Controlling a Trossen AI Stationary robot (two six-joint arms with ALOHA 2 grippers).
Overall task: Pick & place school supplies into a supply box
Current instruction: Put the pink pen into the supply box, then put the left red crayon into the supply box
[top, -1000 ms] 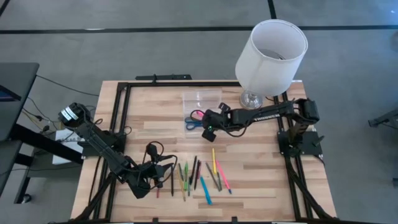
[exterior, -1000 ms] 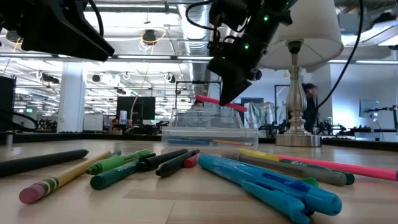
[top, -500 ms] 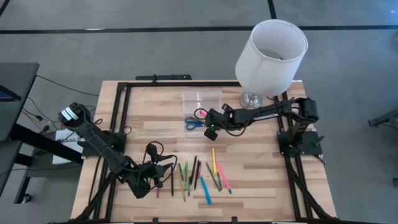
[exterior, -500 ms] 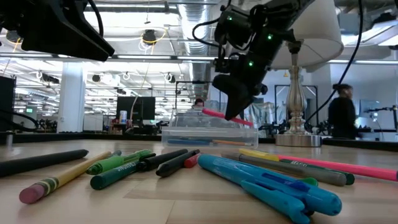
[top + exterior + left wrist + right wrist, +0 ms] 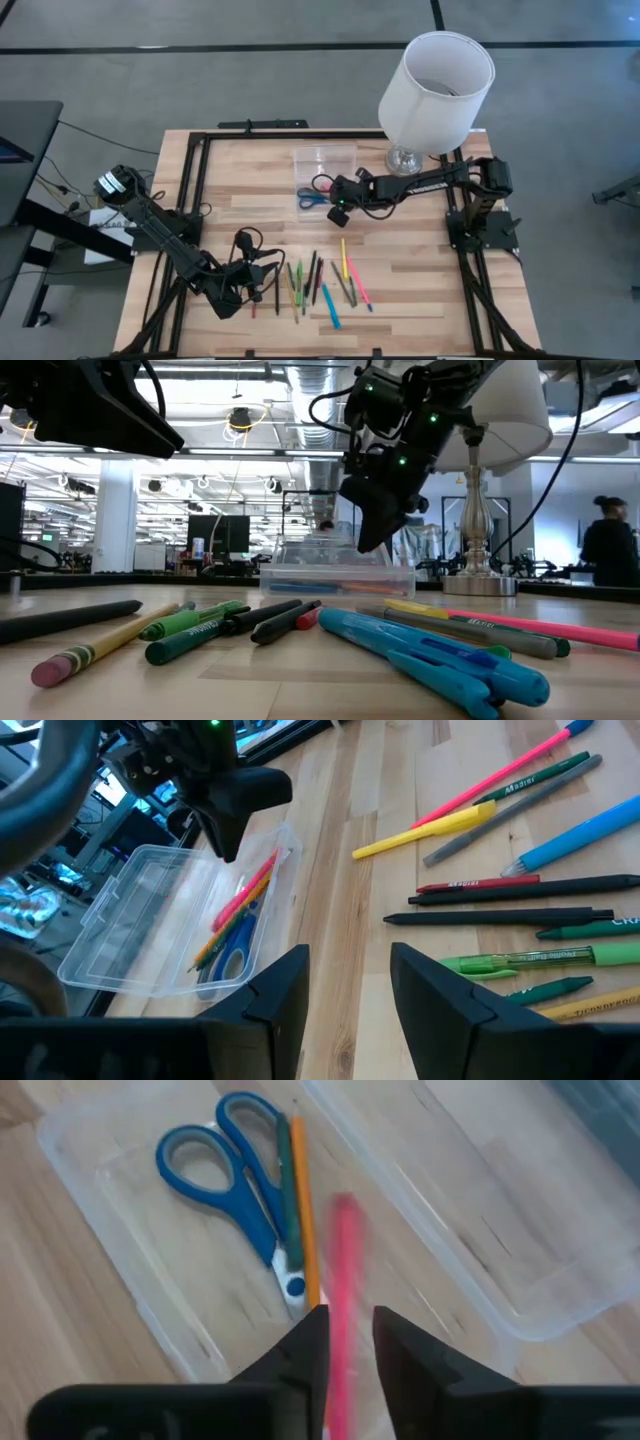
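Now right gripper [image 5: 347, 1342] held over clear box [image 5: 130, 1210], fingers parted; blurred pink marker [image 5: 345, 1270] seen between, scissors [image 5: 235, 1165] inside. Left gripper [image 5: 348, 982] spread near pens [image 5: 520, 900].

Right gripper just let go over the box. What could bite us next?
1. The pink marker shows as a blur below the right gripper; it may land askew on the scissors.
2. The right gripper hangs low over the supply box and could nudge its wall when it pulls away.
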